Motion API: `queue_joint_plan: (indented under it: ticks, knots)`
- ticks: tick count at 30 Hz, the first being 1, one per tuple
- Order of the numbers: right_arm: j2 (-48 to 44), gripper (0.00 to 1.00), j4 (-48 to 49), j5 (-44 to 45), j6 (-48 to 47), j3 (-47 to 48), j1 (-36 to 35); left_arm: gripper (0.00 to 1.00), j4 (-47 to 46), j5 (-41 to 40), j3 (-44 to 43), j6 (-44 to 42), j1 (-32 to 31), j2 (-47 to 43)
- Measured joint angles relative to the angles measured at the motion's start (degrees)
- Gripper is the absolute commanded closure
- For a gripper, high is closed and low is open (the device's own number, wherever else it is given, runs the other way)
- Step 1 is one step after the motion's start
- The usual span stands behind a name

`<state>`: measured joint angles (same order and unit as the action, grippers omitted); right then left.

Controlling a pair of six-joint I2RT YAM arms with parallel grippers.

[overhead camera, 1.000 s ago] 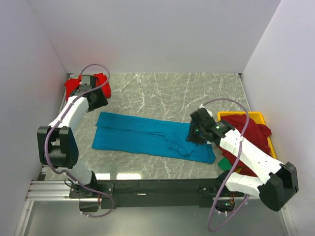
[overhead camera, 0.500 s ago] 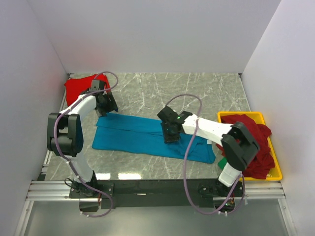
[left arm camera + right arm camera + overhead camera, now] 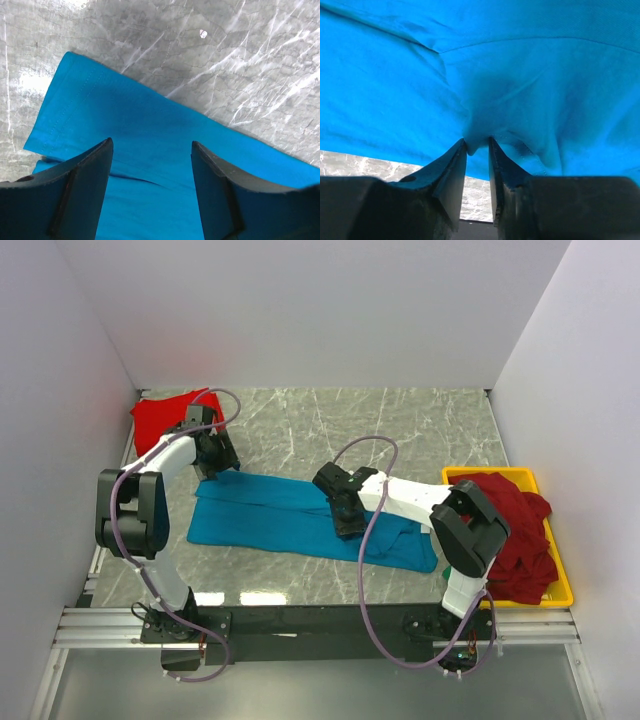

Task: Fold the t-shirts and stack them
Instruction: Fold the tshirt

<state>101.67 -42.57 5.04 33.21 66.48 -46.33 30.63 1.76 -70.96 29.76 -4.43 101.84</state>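
Right claw (image 3: 477,145): at the near edge of the teal shirt (image 3: 270,515), right of its middle, fingertips closing around a small raised fold of the teal cloth. Not gripping it yet.

Teal shirt: lies flat as a long band on the marble table (image 3: 350,430), its right end rumpled.

To the right of the teal shirt, apart from it: maroon shirt (image 3: 515,525) heaped in a yellow tray (image 3: 566,592), spilling over the rim.

Left claw (image 3: 150,150): above the teal shirt's far left corner, fingers spread wide, nothing between them.

Beyond that corner, near the back wall: red shirt (image 3: 160,420), lying flat.
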Motion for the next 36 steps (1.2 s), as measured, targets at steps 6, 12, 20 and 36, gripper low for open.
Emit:
queue_joint_plan:
  ticks: [6,12,20,36]
  knots:
    - [0.7,1.00,-0.7,0.6,0.3,0.3,0.0,0.31,0.0,0.0,0.0,0.0,0.0,0.0]
    - [0.1,1.00,-2.3,2.1,2.2,0.2,0.5,0.31,-0.1,0.0,0.2,0.0,0.0,0.0]
    - [-4.7,0.88,-5.2,5.8,4.8,-0.5,4.7,0.31,-0.2,0.1,0.9,0.0,0.0,0.0]
    - [-7.4,0.77,-4.5,3.9,-1.2,7.5,3.1,0.31,-0.9,1.4,1.4,0.0,0.0,0.1]
